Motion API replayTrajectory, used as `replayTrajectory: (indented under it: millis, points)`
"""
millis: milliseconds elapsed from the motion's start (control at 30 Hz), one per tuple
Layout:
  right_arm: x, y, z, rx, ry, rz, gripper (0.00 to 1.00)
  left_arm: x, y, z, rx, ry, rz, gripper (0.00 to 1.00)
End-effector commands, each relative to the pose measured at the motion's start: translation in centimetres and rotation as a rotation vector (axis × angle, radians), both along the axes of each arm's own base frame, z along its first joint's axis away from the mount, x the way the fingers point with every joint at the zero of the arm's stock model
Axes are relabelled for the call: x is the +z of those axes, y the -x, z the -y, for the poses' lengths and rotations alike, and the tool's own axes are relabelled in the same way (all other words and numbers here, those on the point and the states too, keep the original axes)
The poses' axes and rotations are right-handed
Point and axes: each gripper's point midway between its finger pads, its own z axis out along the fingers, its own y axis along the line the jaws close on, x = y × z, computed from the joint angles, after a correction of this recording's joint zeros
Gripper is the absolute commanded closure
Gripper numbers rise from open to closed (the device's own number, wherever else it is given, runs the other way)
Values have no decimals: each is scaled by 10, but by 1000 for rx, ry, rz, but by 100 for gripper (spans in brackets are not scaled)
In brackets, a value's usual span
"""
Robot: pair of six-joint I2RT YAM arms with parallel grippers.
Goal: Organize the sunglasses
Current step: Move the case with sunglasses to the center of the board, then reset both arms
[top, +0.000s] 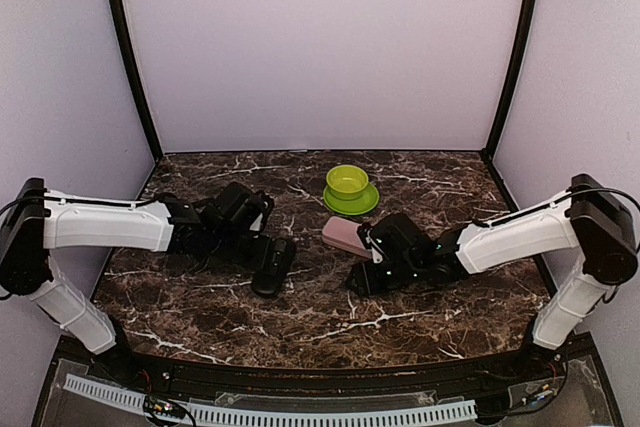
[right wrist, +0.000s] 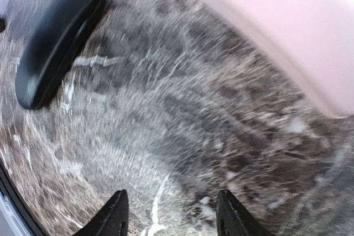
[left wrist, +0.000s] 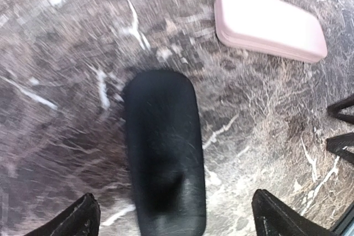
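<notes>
1. Marble bench (top: 330, 327) carries a black case (top: 273, 264) and a pink case (top: 345, 235), both shut. No sunglasses show in any view. I judge they are inside the cases, so I cannot tell which way they point.
2. If so, their long axis probably follows each case. The black case runs near to far, with its far end leaning right. The pink case lies more across.
3. Left hand (left wrist: 176, 216) is spread wide and grasps nothing, with its fingers on both sides of the black case's near end and not touching it. Right hand (right wrist: 174, 214) is also released, with only bench between its fingers.
4. Risk: a sideways move of the left hand could knock and spin the black case.
5. Risk: the pink case lies near the green bowl (top: 347, 182), so a push from the right hand could shove it against the bowl.
</notes>
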Motion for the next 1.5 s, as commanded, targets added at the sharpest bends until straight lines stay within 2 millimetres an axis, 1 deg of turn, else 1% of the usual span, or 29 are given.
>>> replayTrajectory:
  millis: [0,67,133,233,267,367,533,633,733,800,867,1000,1100,1233,1367,1467]
  points:
    - [42,-27,18,-60,25,95,39,31,-14,-22,14,-77,118,1]
    - [51,-36,29,-83,44,106,32,40,-21,-30,29,-89,150,1]
    - [59,-44,42,-107,86,119,22,47,-27,-39,49,-87,172,1]
    - [77,-60,61,-150,155,169,3,55,-37,-54,89,-79,201,1]
    - [85,-66,69,-170,185,189,0,61,-40,-59,101,-75,221,1]
    - [110,-85,92,-229,248,255,0,79,-49,-75,146,-56,288,1]
    - [157,-109,121,-304,246,377,0,115,-65,-102,215,-29,432,1]
    - [185,-116,140,-365,259,496,0,141,-68,-112,249,-2,541,1]
    - [208,-119,152,-403,242,602,0,161,-69,-124,286,10,648,1]
    - [216,-118,159,-424,244,644,0,170,-69,-130,303,10,704,1]
    - [220,-117,167,-452,257,668,0,175,-67,-133,288,-3,739,1]
    - [219,-115,178,-480,287,695,0,183,-61,-135,250,-21,777,1]
    - [215,-110,182,-476,286,711,0,194,-53,-137,237,26,837,1]
    - [222,-105,188,-496,249,751,0,204,-40,-140,232,96,899,1]
    - [231,-102,186,-489,206,782,0,204,-37,-149,262,74,905,1]
    - [233,-105,184,-485,205,783,0,202,-38,-151,266,61,900,1]
